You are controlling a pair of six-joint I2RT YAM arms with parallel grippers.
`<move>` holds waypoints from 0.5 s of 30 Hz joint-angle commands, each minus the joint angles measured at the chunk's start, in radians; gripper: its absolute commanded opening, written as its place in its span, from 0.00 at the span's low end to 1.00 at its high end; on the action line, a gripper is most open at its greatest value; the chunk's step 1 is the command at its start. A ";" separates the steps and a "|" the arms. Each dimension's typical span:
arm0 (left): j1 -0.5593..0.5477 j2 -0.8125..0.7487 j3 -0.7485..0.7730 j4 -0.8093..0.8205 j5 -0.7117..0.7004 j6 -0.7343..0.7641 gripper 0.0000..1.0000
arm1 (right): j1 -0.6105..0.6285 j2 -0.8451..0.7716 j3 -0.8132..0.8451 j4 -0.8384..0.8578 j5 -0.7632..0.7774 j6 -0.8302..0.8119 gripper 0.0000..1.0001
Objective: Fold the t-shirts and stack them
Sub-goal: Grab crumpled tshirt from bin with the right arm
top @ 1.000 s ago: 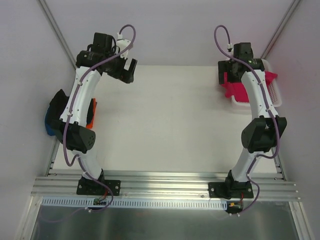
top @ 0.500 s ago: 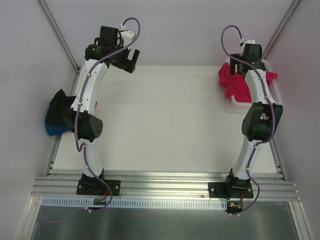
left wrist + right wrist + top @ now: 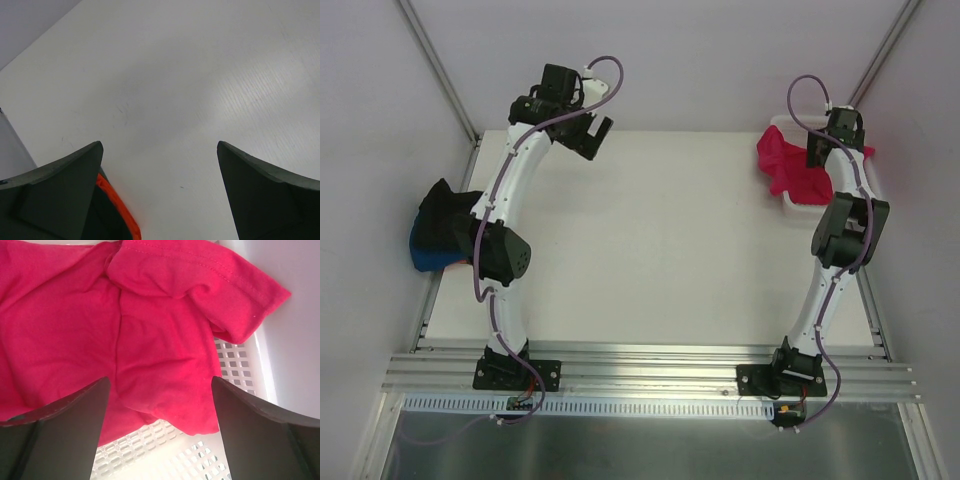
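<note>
Plainly, left gripper (image 3: 159, 146) and right gripper (image 3: 160, 380) gape, empty.
One crimson-pink t-shirt (image 3: 65, 325) in one white basket (image 3: 235, 365); black t-shirt (image 3: 445, 205), blue t-shirt (image 3: 420, 252), orange t-shirt (image 3: 119, 214), three heaped left.

text: none readable | labels: none | brands: none | numbers: none

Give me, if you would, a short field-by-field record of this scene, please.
basket: white mesh basket, far right of the table
basket contents: pink t-shirt, crumpled
right gripper: open, over the pink t-shirt, holding nothing
left gripper: open, empty, over the table
left edge heap: black t-shirt, blue t-shirt, orange t-shirt
</note>
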State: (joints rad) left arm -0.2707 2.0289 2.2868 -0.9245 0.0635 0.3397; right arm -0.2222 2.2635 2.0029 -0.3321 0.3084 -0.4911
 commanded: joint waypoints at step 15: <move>-0.139 -0.029 0.020 0.010 -0.090 0.035 0.99 | -0.042 0.037 -0.073 -0.114 -0.271 0.040 0.42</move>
State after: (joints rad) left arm -0.4053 2.0289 2.2814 -0.9230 0.0109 0.3607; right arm -0.2592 2.3173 1.9316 -0.4141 0.1337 -0.4686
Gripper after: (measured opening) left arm 0.992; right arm 0.525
